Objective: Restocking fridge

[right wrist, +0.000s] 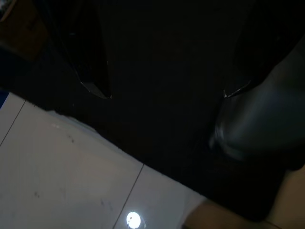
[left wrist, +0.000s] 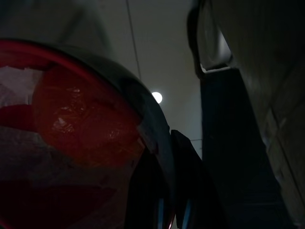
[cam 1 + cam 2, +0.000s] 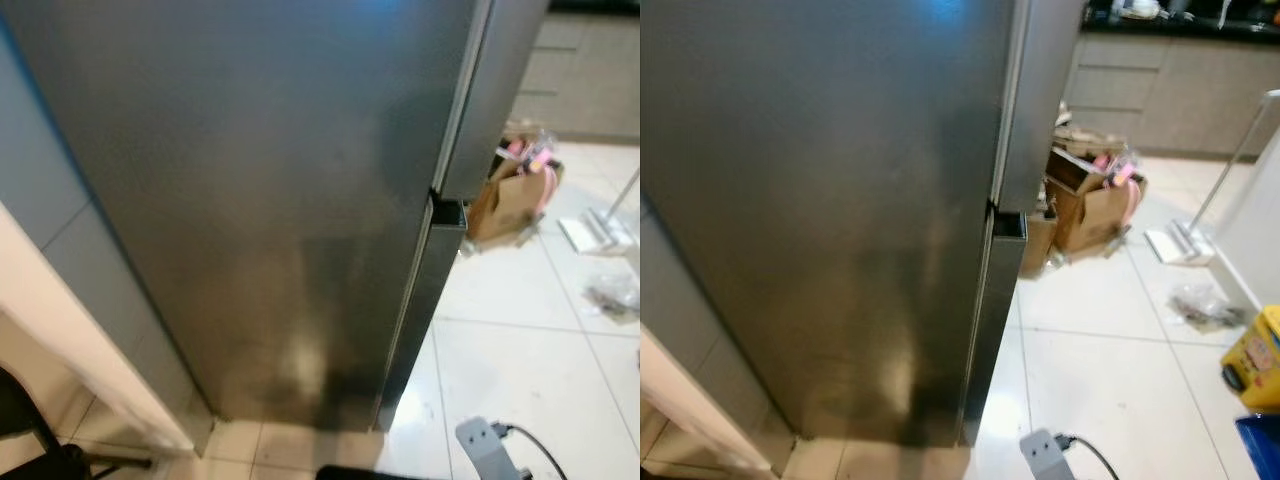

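The tall dark steel fridge [image 3: 260,200] stands close in front of me with its doors closed; a handle notch [image 3: 1007,224] sits at the seam between upper and lower door. In the left wrist view a red, round, dark-rimmed container [image 2: 76,143] sits right against the camera, with both black fingers gripping its rim. My right gripper [image 1: 162,93] hangs low over the white floor tiles, fingers apart with nothing between them. A silver piece of my right arm [image 3: 488,445] with a black cable shows at the bottom edge.
An open cardboard box [image 3: 1090,200] of goods stands on the floor right of the fridge. Further right lie a white floor mop [image 3: 1180,240], a plastic wrapper [image 3: 1202,300] and a yellow container [image 3: 1255,368]. A pale wall edge [image 3: 70,330] and a black chair [image 3: 30,430] are at my left.
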